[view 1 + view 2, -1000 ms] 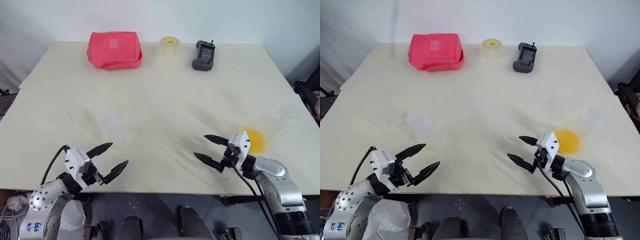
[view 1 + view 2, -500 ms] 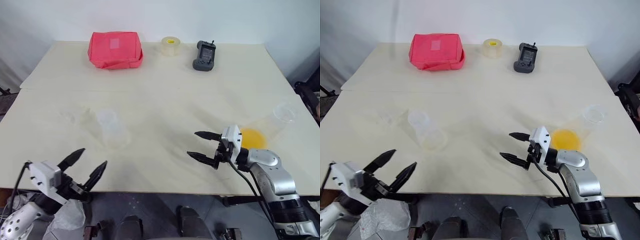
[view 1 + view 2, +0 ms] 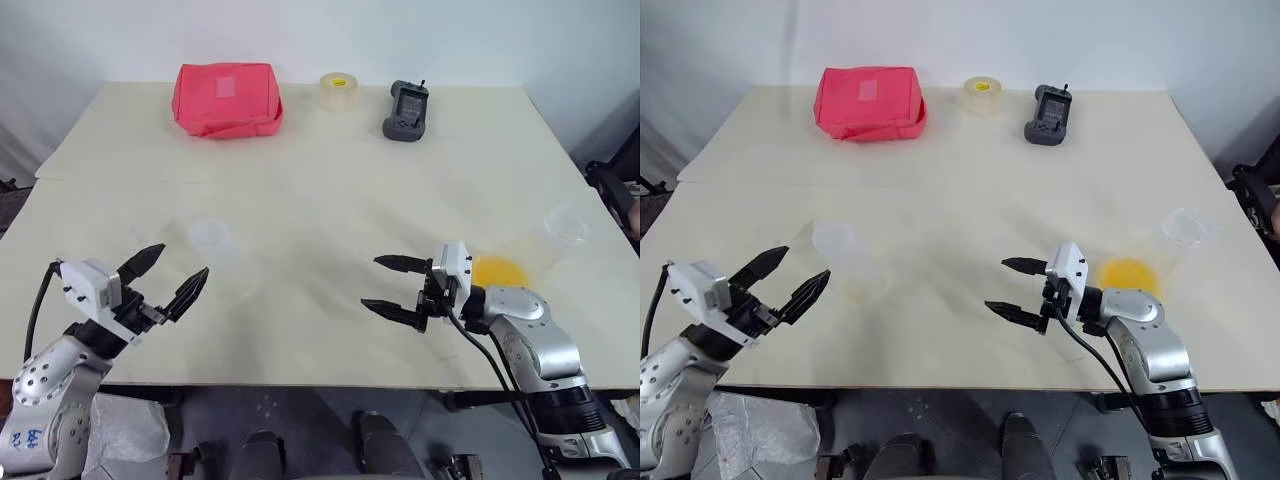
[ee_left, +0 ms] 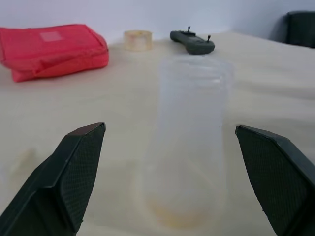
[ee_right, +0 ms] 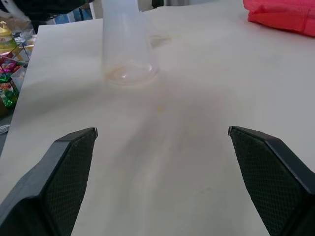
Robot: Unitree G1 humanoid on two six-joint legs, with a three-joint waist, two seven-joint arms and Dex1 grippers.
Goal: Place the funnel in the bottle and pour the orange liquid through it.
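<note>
Fingers of the left gripper (image 3: pixel 168 275) stand spread wide and hold nothing, hovering over the near left part of the tabletop (image 3: pixel 330 180) and aimed toward the bottle (image 3: pixel 222 262), which stands upright just ahead of them; in the left wrist view the bottle (image 4: pixel 189 142) sits between the two black fingers (image 4: pixel 74 172) but apart from both. The right gripper (image 3: pixel 393 286) is likewise spread wide and empty, hovering near the middle of the near edge and pointing toward the robot's left. Just behind its wrist, on the right side of the tabletop, a clear cup (image 3: pixel 535 250) stands upright with its round mouth up, and the orange liquid (image 3: pixel 500 271) shows as a yellow-orange patch at its bottom. The funnel's place I cannot make out. Along the far edge lie a red pouch (image 3: pixel 227 98), a roll of tape (image 3: pixel 339 90) and a dark handheld controller (image 3: pixel 406 108).
</note>
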